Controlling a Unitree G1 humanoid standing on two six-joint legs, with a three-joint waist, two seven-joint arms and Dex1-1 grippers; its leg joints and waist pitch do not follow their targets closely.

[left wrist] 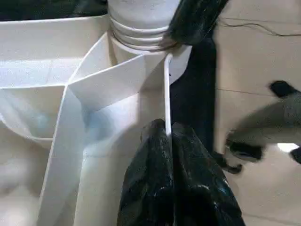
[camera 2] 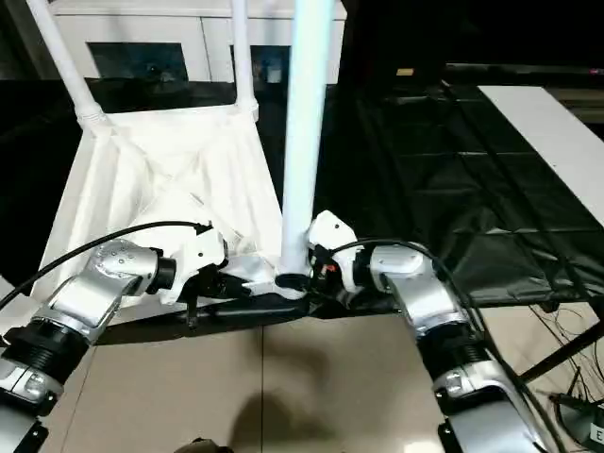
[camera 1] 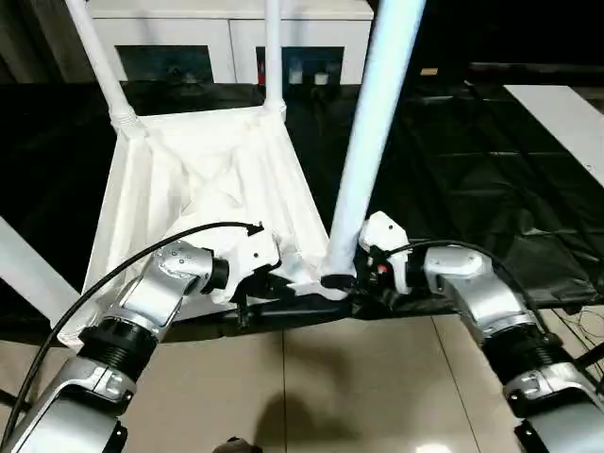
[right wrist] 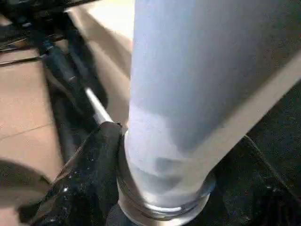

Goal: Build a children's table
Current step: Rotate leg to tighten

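leg-fitting under way: the tabletop (camera 1: 203, 189) lies upside down on the black-covered table (camera 1: 472, 189); the left gripper (left wrist: 168, 141) pinches its rim while the right gripper (camera 1: 351, 276) clasps a leg (camera 1: 368, 142) at the near corner socket (left wrist: 141, 33). next, probably, twisting it home.

White top (camera 1: 203, 193) lies underside up, ribs showing; four white legs (camera 1: 370, 132) stand upright in its corner sockets (camera 1: 128, 123).
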